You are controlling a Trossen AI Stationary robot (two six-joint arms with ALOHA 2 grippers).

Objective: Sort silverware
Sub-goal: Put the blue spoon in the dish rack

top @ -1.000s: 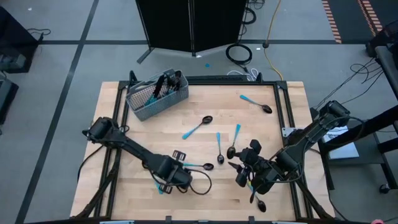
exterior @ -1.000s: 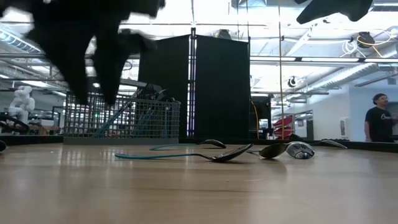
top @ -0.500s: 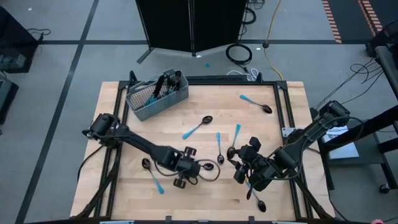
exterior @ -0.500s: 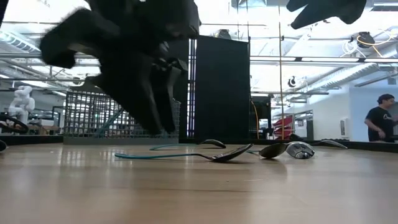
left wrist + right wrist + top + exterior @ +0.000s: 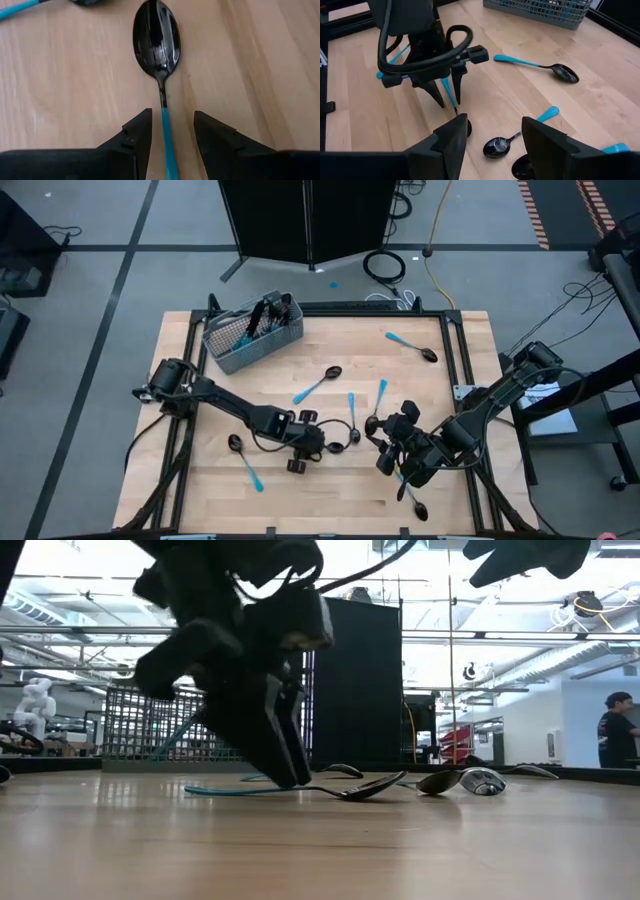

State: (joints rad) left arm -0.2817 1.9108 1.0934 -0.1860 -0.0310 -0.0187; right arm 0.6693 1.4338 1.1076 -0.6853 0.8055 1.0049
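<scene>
Silverware with dark shiny heads and slim light-blue handles lies scattered over my pale wooden table [image 5: 200,490]. Nearest the front edge, one spoon [image 5: 246,462] lies toward the left and another spoon [image 5: 416,506] sits by the front right corner, just beside my right arm. My right gripper [image 5: 385,450] hangs over the right half of the table, its two dark fingers [image 5: 452,137] spread apart and holding nothing.

At the middle of the table my left gripper [image 5: 320,444] is lowered over a single black-bowled spoon [image 5: 156,35]; its fingers [image 5: 137,135] stand apart on either side of the blue handle, not touching it. The bowl points away from the fingertips.

Farther back, three more spoons lie near the centre: one [image 5: 353,418] and one [image 5: 378,405] just beside my right gripper, one [image 5: 318,385] a little beyond. Another spoon [image 5: 411,346] rests toward the back right corner. At the back left corner stands the grey wire-mesh basket [image 5: 240,350], tilted to the edges, with several pieces already inside.
</scene>
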